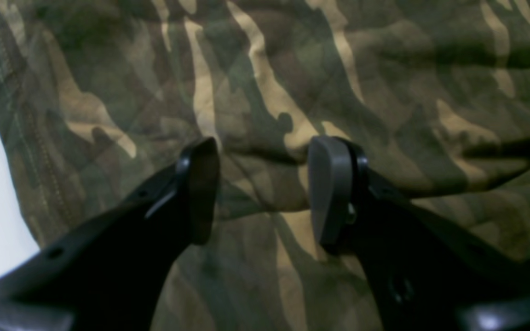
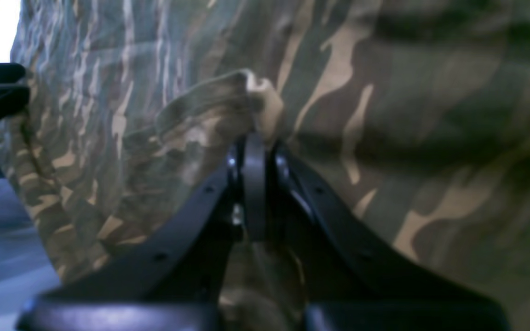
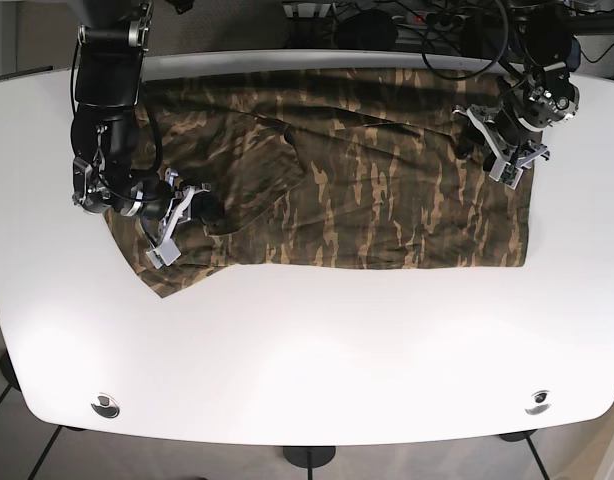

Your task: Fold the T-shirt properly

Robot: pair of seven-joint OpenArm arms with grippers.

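Lying spread across the white table (image 3: 307, 340), the camouflage T-shirt (image 3: 387, 190) is pinched at a raised fold near one sleeve by the right gripper (image 2: 253, 151), whose jaws are clamped on the cloth, apparently so that this side can be drawn over. The left gripper (image 1: 262, 188) is held with jaws parted just above the fabric at the opposite end, gripping nothing, seemingly poised for a matching hold.

You see the camouflage T-shirt (image 3: 367, 190) spread across the far half of the white table (image 3: 307, 350). Your right gripper (image 3: 199, 207) sits low on the shirt's sleeve end at the view's left; your left gripper (image 3: 487, 150) rests over its opposite edge, cables (image 3: 457, 40) behind.
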